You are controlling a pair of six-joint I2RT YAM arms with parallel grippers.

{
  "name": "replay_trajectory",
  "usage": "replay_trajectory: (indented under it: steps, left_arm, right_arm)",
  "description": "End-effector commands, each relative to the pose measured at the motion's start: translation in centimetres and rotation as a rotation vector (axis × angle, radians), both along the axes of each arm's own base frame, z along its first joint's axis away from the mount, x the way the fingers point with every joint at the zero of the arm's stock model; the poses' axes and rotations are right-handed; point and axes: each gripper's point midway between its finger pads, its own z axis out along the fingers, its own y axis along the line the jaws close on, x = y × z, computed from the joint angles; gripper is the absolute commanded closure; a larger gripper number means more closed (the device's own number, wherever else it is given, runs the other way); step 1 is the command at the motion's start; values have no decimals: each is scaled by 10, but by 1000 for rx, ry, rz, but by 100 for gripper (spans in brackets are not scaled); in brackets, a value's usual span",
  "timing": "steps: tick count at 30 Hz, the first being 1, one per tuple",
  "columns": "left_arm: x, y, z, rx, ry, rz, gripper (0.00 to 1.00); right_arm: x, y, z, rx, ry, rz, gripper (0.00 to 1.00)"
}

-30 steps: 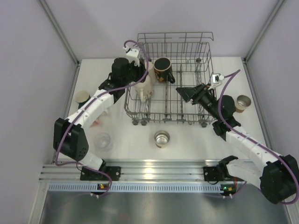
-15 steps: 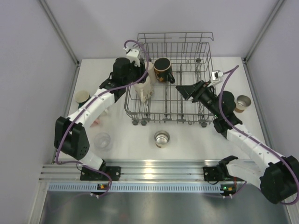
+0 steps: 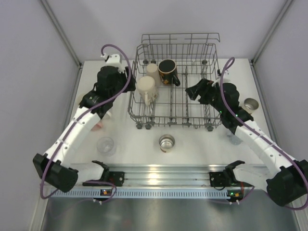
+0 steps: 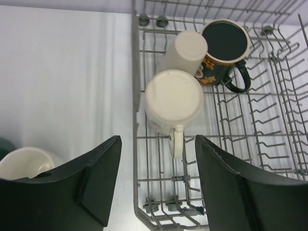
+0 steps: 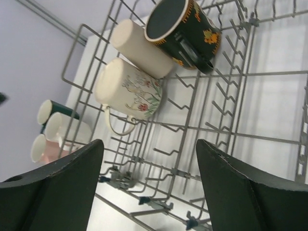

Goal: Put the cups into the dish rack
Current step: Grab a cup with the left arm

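The grey wire dish rack (image 3: 173, 122) holds a cream mug (image 3: 146, 89) upside down, a cream tumbler (image 3: 153, 70) and a black mug (image 3: 168, 70). My left gripper (image 3: 120, 86) hangs open above the rack's left edge (image 4: 134, 96), apart from the cream mug (image 4: 174, 98), nothing between its fingers (image 4: 101, 173). My right gripper (image 3: 192, 91) is open and empty over the rack's right half (image 5: 231, 96). On the table stand a steel cup (image 3: 166, 142), a clear cup (image 3: 105, 145) and a brown-banded cup (image 3: 250, 105).
Left of the rack, a green cup (image 5: 53, 109), a white cup (image 5: 67, 129) and a pink cup (image 5: 41, 148) stand close together, mostly under my left arm in the top view. Grey walls close in the table's sides and back.
My left gripper has let go of the cream mug, opened wider and drawn back to the left of the rack. The right gripper has shifted slightly to the right.
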Motion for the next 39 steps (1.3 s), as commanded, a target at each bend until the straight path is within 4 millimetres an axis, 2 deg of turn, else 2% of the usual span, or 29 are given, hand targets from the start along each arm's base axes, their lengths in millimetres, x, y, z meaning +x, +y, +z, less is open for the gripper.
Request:
replay_trajectory:
  steps: [1,2,4,5,7,8,13,19,28,33,39]
  left_arm:
    - [-21,50,1,9,16,247,31]
    - [-25,65,6,10,-3,317,27]
    - [-28,79,3,-5,16,379,24]
    - [-27,81,-1,-15,32,388,22]
    - [-25,94,-10,-43,80,426,21]
    - [-22,94,-16,-57,109,417,20]
    - [-19,123,-42,-78,210,541,16]
    - [-23,148,-66,-128,257,669,20]
    - [-33,175,-83,-185,274,822,21]
    - [-38,191,-90,-158,305,918,21]
    - [-38,199,-98,-91,343,898,23]
  right_arm:
    - [-1,-14,-5,-69,-2,-36,21]
    - [-4,-13,-7,-75,-7,-18,18]
    - [-7,-16,-5,-67,-8,-36,15]
    - [-8,-17,-5,-68,-5,-39,7]
    - [-9,-24,-4,-74,-7,-74,2]
    - [-8,-27,-5,-80,-5,-87,1]
    - [-10,-29,-7,-99,-2,-86,1]
    - [-18,-16,-12,-73,-9,-5,1]
    - [-19,-17,-13,-84,-21,2,0]
    - [-20,-17,-13,-88,-27,6,1]
    - [-21,-17,-12,-85,-29,7,1]
